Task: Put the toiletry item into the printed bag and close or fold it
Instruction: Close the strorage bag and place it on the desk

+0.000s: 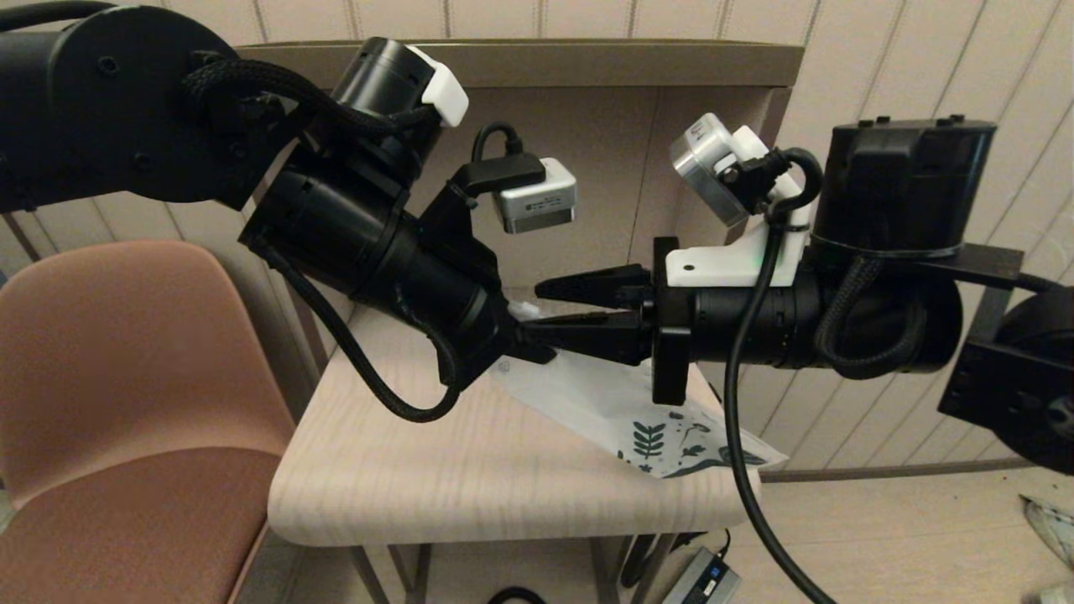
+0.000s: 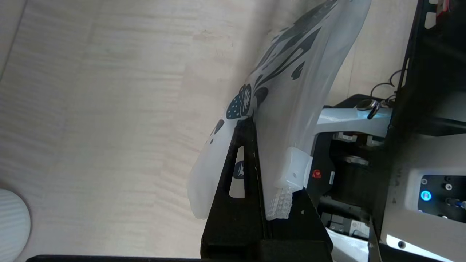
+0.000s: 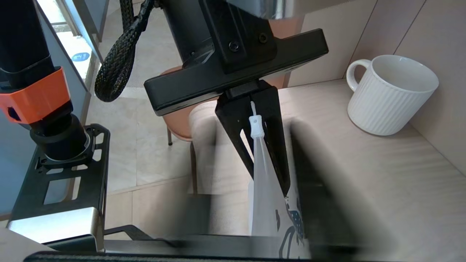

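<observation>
Pinching the printed bag (image 1: 587, 390) by its zipper edge, left gripper (image 1: 524, 335) clamped — limp, light film; right gripper (image 1: 587, 306) parted alongside.

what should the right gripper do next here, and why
Probably ease the open right gripper forward and shut it on the small white slider at the pouch's top edge. The left gripper is shut on the white leaf-printed pouch right beside that slider, holding that end up, so the zip looks ready to pull.
</observation>
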Controlling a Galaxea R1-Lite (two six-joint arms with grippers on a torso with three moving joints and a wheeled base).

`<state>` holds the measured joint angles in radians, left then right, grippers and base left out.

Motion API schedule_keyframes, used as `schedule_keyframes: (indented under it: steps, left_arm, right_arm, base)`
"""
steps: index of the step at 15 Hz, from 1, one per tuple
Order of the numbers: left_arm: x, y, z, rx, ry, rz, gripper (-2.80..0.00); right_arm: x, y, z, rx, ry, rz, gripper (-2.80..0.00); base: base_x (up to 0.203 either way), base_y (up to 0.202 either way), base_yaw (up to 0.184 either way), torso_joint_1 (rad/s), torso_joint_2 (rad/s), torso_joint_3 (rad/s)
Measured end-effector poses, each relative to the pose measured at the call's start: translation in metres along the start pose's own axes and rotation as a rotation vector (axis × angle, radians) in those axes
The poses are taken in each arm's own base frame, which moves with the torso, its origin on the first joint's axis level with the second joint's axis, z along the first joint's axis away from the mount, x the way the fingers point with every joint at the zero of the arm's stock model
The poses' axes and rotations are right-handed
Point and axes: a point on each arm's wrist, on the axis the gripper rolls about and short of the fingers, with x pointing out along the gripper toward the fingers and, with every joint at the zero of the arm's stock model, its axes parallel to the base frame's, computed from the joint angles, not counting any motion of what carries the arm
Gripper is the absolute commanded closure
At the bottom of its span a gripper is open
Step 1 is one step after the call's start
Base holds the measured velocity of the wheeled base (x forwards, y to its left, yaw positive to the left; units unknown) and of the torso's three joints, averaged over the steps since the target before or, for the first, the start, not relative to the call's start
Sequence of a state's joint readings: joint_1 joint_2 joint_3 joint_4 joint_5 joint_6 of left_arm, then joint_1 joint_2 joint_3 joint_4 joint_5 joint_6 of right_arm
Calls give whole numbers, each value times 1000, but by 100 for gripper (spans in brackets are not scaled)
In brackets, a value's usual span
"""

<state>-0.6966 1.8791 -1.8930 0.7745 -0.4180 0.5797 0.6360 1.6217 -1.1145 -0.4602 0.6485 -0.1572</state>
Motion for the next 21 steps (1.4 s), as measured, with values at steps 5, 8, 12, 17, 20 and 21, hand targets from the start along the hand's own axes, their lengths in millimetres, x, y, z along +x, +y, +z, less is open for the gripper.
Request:
schedule_keyframes:
  steps: [5,8,12,17,20,21]
  left_arm:
    - [0,0,0,2,1,-1,0]
    - [0,0,0,2,0,-3,0]
    - [-3,1,0,-3,-7,3,0]
    - [-10,0,0,-5,-12,11,0]
    - [-12,0,0,-5,-14,16,0]
    - [-11,1,0,-5,-15,16,0]
  right_arm:
    - [0,1,0,0,1,3,0]
    - [0,0,-1,0,3,3,0]
    - [1,0,-3,1,6,4,0]
    - [2,-1,-5,3,11,3,0]
    - [3,-2,-5,2,11,2,0]
    - [3,-2,-5,1,10,2,0]
  base:
    - [0,0,0,0,0,0]
    - [0,0,0,0,0,0]
    - [0,0,0,0,0,0]
    - [0,0,0,0,0,0]
    - [0,0,0,0,0,0]
    - [0,0,0,0,0,0]
